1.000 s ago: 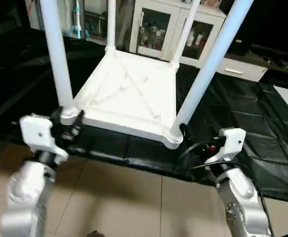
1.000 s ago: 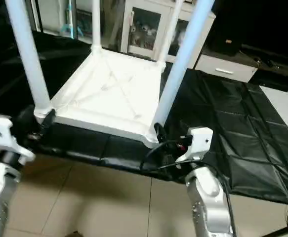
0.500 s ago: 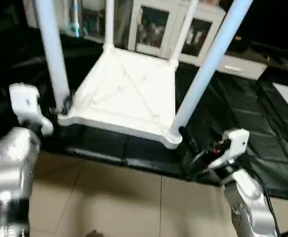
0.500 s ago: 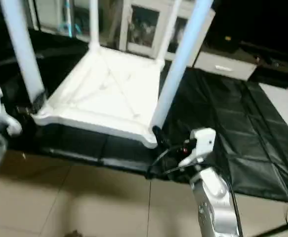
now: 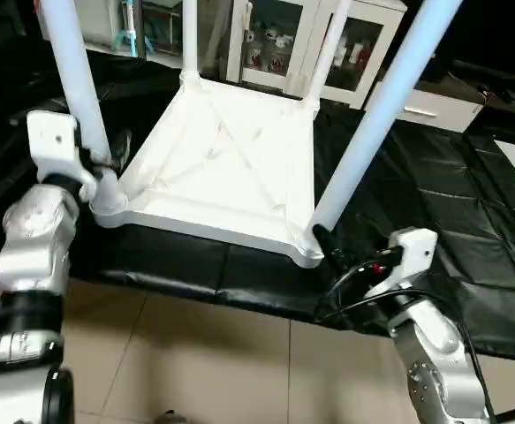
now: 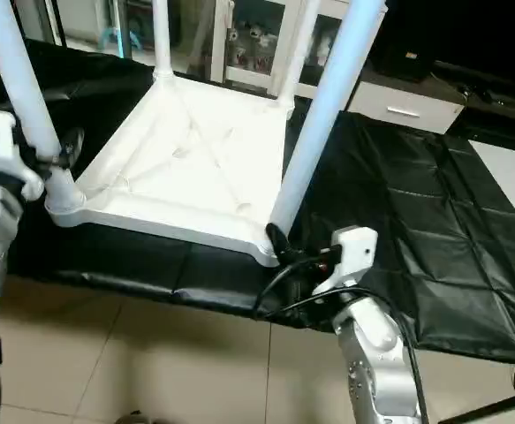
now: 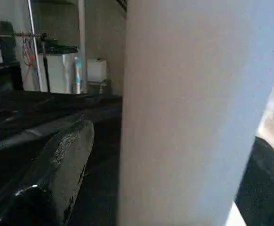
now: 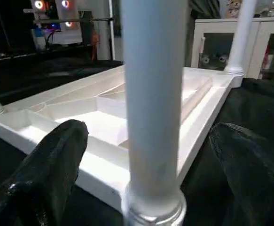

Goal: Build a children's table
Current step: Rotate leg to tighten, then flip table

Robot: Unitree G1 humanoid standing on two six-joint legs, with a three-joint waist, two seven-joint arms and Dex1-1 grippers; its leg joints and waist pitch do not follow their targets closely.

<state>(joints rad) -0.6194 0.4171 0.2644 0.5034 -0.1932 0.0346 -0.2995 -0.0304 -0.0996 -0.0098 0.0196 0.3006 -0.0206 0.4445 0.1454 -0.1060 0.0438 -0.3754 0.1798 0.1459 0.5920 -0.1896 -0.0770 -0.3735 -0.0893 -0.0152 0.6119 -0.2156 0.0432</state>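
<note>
White plastic makes up the children's table [image 5: 230, 168], which lies upside down on the black-covered desk [image 5: 434, 221] with all four legs standing up from its corner sockets.

Over the last second our left end effector [image 5: 98, 159] has moved across to the lower part of the near-left leg [image 5: 73, 79]. Its fingers, closer together before, have spread wide and now sit either side of the leg without pinching it; in the left wrist view the leg fills the space just beside one black finger [image 7: 57, 169].

Our right end effector [image 8: 146, 155] has barely shifted. It stands spread wide around the base of the near-right leg [image 5: 376, 124], one black finger on each side and clear of the tube, as the right wrist view shows.

We judge that with the legs seated the assembly is nearly finished. Both end effectors bracket the two near legs, so closing on them would let us press them home or turn the table upright. A loose leg could still tilt or pull out of its socket.
</note>
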